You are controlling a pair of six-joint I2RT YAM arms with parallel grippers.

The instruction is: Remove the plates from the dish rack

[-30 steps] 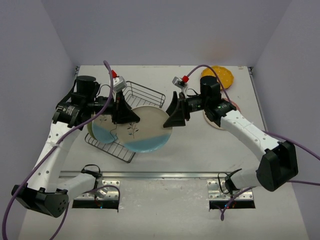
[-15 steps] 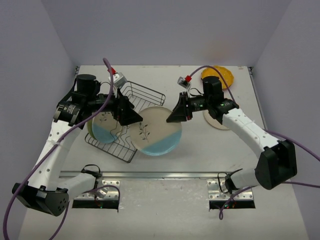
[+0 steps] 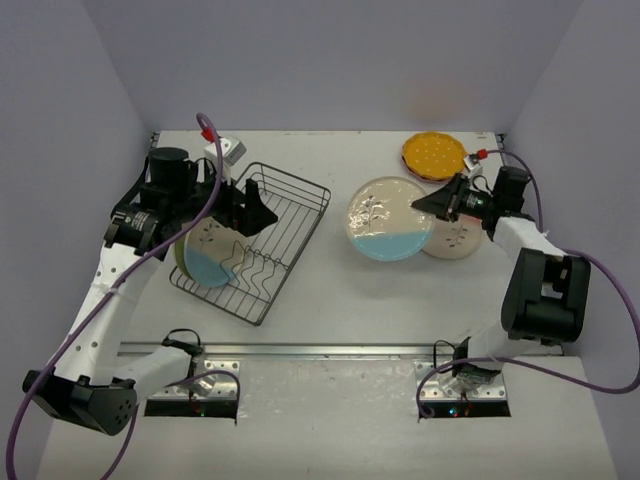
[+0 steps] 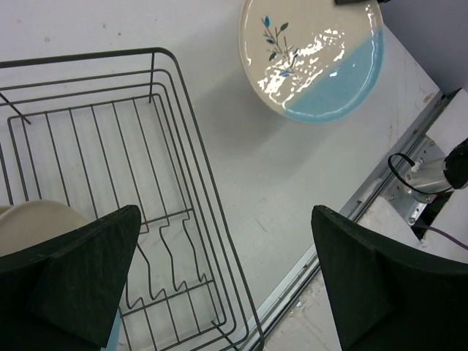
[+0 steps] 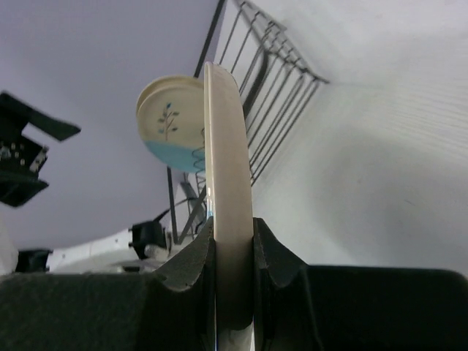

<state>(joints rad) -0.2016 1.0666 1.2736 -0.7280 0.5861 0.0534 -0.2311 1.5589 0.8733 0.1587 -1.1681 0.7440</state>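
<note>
Right gripper (image 3: 432,202), clamped on the rim of a cream-and-blue plate (image 3: 385,215), holds it at the right over a cream plate (image 3: 455,240), with an orange dotted plate (image 3: 435,153) beyond. Left gripper (image 3: 255,212) hovers, fingers apart, above the dish rack (image 3: 290,215), where the last two plates await unloading.

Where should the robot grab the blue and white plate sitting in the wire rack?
By its top rim, coming down from above. The plate stands on edge, leaning at one end of the rack, so only the upper rim sticks out free. The open left gripper is nearest; the right gripper holds the other plate.
</note>
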